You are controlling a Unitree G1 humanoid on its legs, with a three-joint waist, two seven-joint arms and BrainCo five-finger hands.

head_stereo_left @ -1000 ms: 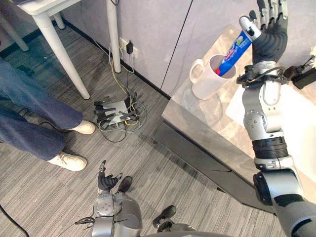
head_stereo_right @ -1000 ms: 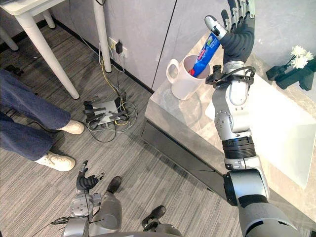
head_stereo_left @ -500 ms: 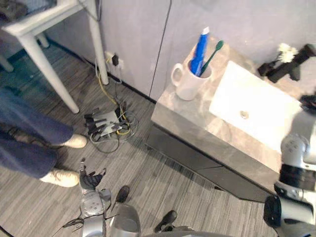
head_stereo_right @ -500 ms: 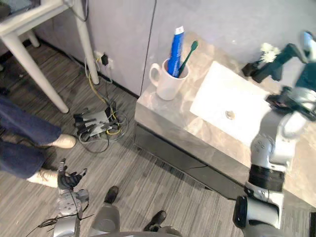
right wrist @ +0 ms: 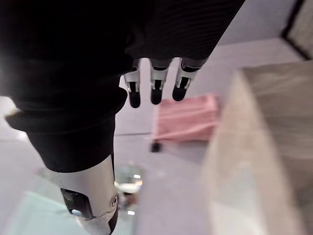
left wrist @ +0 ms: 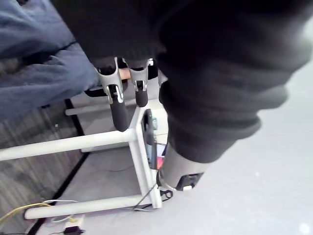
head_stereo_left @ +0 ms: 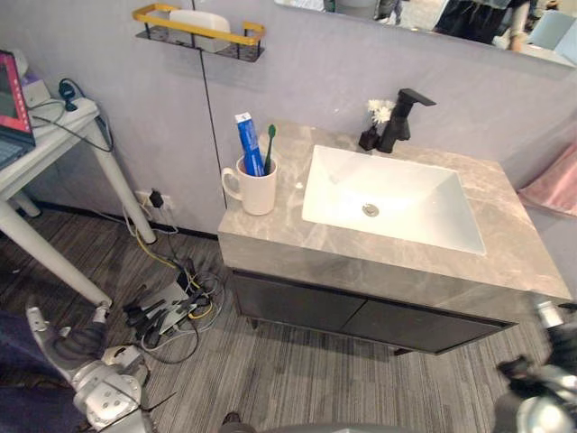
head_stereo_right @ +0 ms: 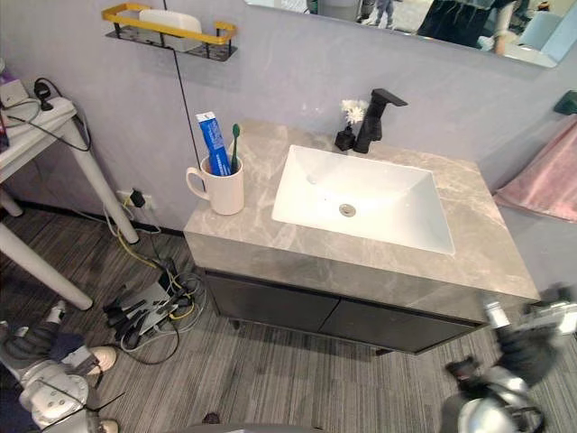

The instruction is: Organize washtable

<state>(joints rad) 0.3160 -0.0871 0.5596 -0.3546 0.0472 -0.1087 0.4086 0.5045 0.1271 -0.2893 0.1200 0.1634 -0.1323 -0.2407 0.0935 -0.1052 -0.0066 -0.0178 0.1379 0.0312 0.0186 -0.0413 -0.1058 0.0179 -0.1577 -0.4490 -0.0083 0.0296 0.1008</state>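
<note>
A white mug (head_stereo_left: 258, 189) stands on the grey marble washtable (head_stereo_left: 406, 266), left of the white sink (head_stereo_left: 388, 194). A blue toothpaste tube (head_stereo_left: 248, 144) and a green toothbrush (head_stereo_left: 270, 144) stand upright in the mug. My left hand (head_stereo_left: 70, 345) hangs low at the lower left, far from the washtable. Its fingers (left wrist: 117, 105) are straight and hold nothing. Low at the lower right, in front of the washtable, is my right hand (head_stereo_right: 527, 347). Its fingers (right wrist: 155, 88) are also straight and empty.
A black faucet (head_stereo_left: 401, 117) and a small vase of white flowers (head_stereo_left: 377, 113) stand behind the sink. A yellow wall shelf (head_stereo_left: 198, 27) hangs above the mug. A white table (head_stereo_left: 54, 135) stands left, cables and a power strip (head_stereo_left: 167, 311) lie below, a pink towel (head_stereo_left: 554, 176) hangs right.
My right hand has let go of the toothpaste, which now stands in the mug, and has dropped to the lower right. The camera has pulled back and shows the whole washtable.
</note>
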